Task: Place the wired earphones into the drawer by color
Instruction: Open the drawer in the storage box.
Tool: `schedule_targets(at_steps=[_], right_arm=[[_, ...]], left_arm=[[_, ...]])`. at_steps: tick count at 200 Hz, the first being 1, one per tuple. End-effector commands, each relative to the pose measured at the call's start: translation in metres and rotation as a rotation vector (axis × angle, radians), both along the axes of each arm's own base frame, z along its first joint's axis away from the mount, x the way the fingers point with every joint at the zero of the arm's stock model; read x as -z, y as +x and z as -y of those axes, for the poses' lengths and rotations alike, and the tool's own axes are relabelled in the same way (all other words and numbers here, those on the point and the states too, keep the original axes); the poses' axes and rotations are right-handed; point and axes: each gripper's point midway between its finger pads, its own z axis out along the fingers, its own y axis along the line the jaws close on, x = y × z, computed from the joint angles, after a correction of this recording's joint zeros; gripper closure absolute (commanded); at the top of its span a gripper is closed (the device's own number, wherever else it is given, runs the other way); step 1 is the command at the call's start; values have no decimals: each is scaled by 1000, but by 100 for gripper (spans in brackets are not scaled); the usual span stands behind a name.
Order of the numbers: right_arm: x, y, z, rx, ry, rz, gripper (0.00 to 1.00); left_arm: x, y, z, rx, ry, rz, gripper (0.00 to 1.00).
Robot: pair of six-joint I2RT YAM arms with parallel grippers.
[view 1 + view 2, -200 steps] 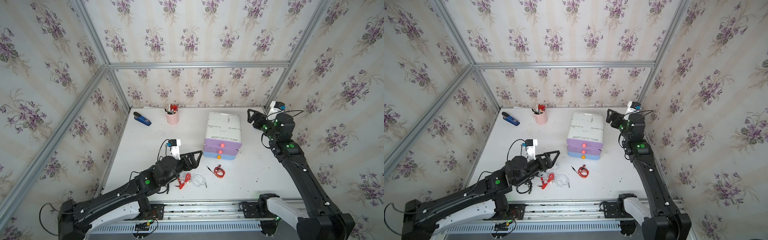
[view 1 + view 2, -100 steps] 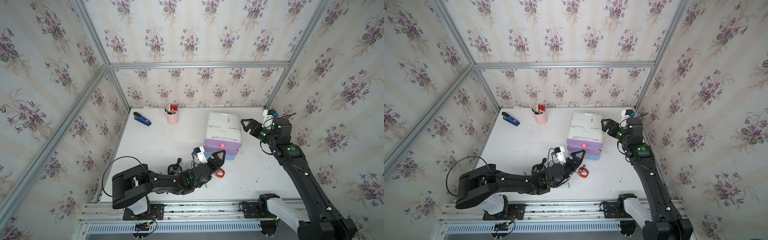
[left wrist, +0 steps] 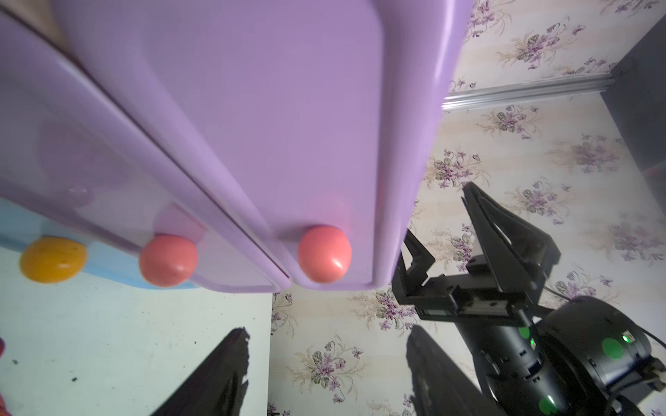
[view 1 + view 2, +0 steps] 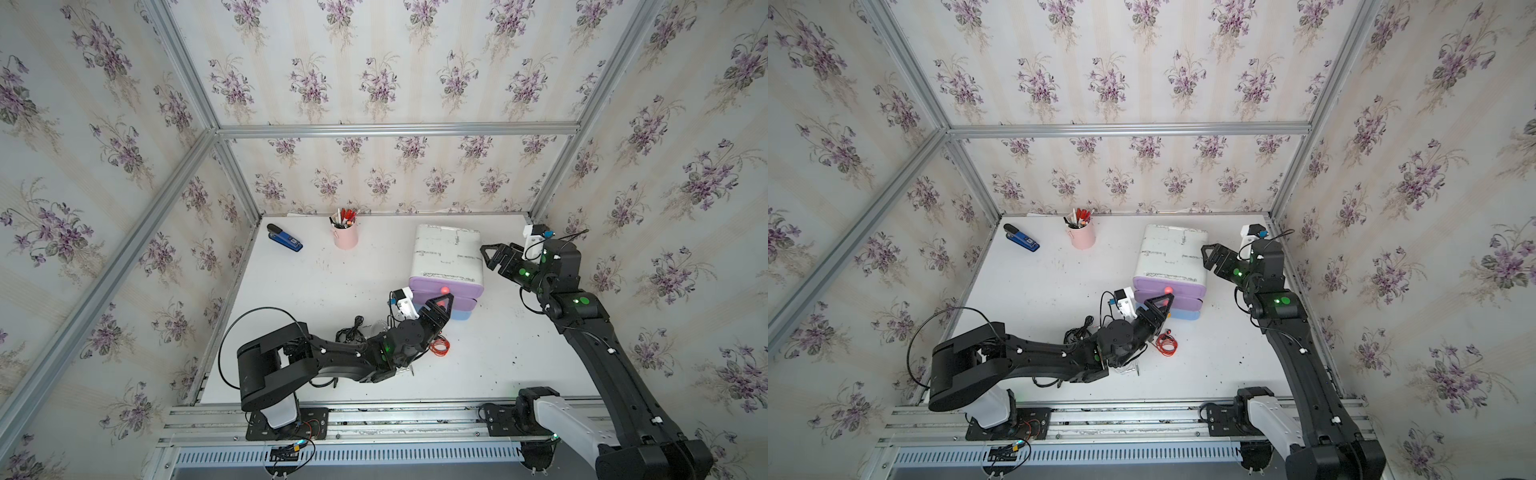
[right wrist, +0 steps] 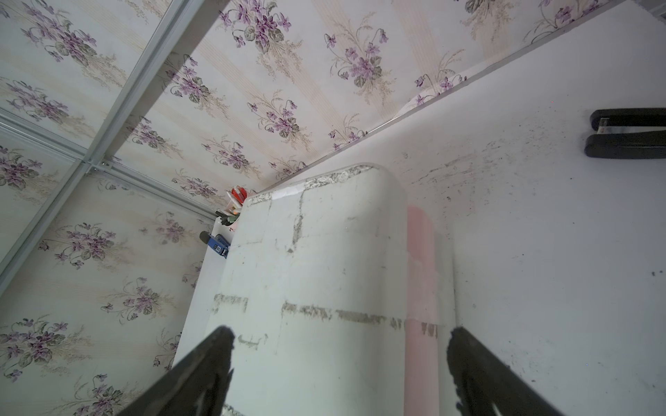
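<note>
1. Nearest you, a red earphones bundle (image 4: 439,347) lies on the table (image 4: 498,353), just beside your left arm (image 4: 332,365). What looks like a black bundle (image 4: 352,329) sits right behind that arm.
2. Your left gripper (image 3: 328,329) has its jaws apart and empty, facing the top drawer's pink knob (image 3: 324,254).
3. The drawer unit (image 4: 446,253) looks shut from above.
4. Your right gripper (image 5: 340,330) is spread wide by the unit's white top, holding nothing.
5. Way back are a pen cup (image 4: 345,237) and a stapler (image 4: 284,241).
</note>
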Motion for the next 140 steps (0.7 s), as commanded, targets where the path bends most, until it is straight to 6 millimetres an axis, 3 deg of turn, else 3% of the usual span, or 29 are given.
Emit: schedule_targets(at_steps=[1, 69, 76, 140], right_arm=[[-3, 1, -1, -10, -9, 21, 5], [8, 1, -2, -11, -7, 4, 6], [8, 1, -2, -11, -7, 4, 6], [12, 1, -1, -12, -18, 4, 6]], left_arm=[[-12, 7, -1, -8, 5, 40, 33], [-8, 17, 7, 4, 44, 68, 44], [-8, 18, 5, 0, 55, 71, 49], [-15, 27, 17, 34, 71, 96, 54]])
